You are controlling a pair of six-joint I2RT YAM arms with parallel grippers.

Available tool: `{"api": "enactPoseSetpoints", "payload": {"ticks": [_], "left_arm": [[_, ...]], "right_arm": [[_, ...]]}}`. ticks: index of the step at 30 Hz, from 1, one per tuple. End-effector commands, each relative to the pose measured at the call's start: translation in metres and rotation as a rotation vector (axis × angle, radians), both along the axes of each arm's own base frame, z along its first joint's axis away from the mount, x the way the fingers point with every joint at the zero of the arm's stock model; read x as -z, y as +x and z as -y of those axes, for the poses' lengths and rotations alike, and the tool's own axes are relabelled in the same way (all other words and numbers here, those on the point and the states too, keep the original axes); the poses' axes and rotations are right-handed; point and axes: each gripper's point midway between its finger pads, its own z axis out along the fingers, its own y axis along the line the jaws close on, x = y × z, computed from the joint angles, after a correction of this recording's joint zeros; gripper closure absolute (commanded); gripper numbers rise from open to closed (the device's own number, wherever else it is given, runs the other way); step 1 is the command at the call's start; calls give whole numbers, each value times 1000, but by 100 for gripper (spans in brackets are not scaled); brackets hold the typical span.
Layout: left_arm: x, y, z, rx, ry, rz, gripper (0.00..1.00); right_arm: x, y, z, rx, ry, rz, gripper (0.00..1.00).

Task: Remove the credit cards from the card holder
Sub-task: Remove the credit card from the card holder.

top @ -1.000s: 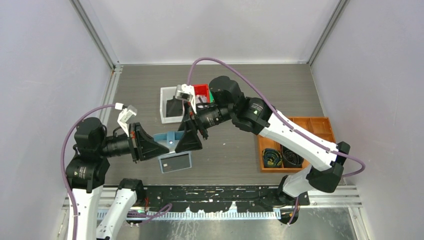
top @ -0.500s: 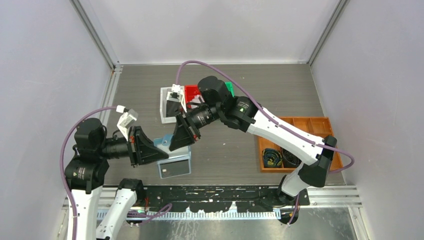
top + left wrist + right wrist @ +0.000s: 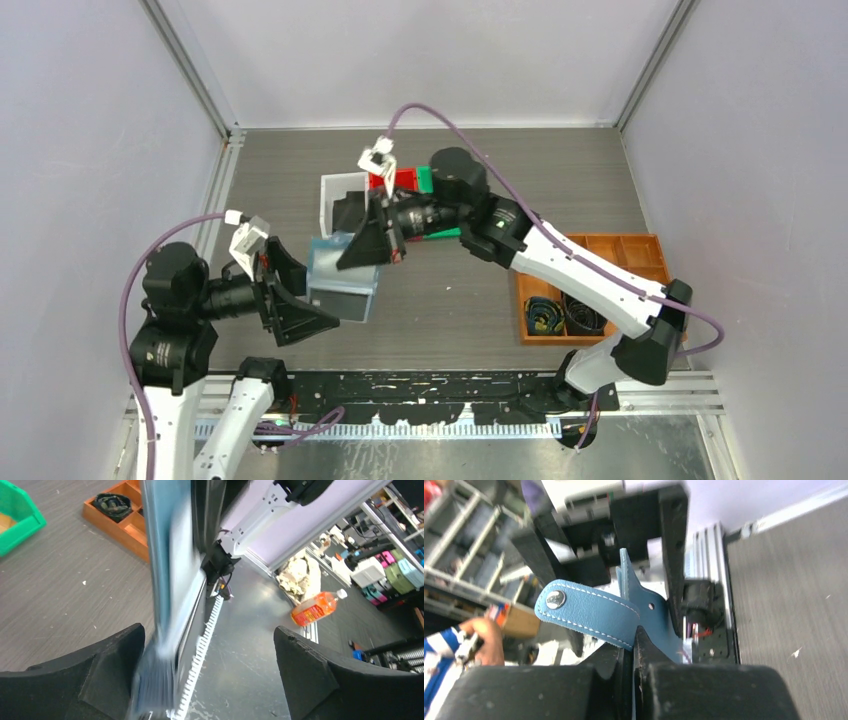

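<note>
My right gripper (image 3: pixel 634 645) is pinched shut on the card holder (image 3: pixel 343 283) beside its snap tab (image 3: pixel 584 611), held up just left of the middle of the table (image 3: pixel 470 300). My left gripper (image 3: pixel 207 635), at its 8 o'clock, gapes empty. So thin a pinch may slip, spilling unseen credit cards.

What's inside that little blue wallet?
The soft blue leather-like folding wallet shows pale blue lining and a dark grey panel. Cards cannot be made out: its slots are blurred and partly covered by the right end effector.

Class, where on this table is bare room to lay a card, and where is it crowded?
Free: between the card holder and orange tray; the far corner right of the green bin. Crowded: around the white bin.
</note>
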Motion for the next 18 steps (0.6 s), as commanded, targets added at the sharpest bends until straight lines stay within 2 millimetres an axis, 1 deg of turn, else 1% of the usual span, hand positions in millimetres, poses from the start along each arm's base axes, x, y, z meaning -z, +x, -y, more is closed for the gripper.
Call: {"api": "enactPoseSetpoints", "payload": {"ticks": [1,5,7,10,14,16,18], "left_arm": [[-9,5,-1,-114,-77,54,0],[-8,27,-9,-286,-146,52,0],[-10,34,-11,-322,-170,43,2],[-23,30,-10,-317,-206,53,5],[-46,14,-9,-285,-250,107,4],[-50,13,-11,-302,-258,130,2],[-54,18,-17,-382,-283,124,1]], "right_arm": [[-133,2,41,85,479,0,99],[-147,-4,46,50,537,-54,99],[-149,0,47,81,567,-60,99],[-150,12,46,140,620,-79,99],[-148,23,40,169,657,-134,99],[-152,25,39,163,680,-166,99],[-158,23,41,141,715,-188,99]]}}
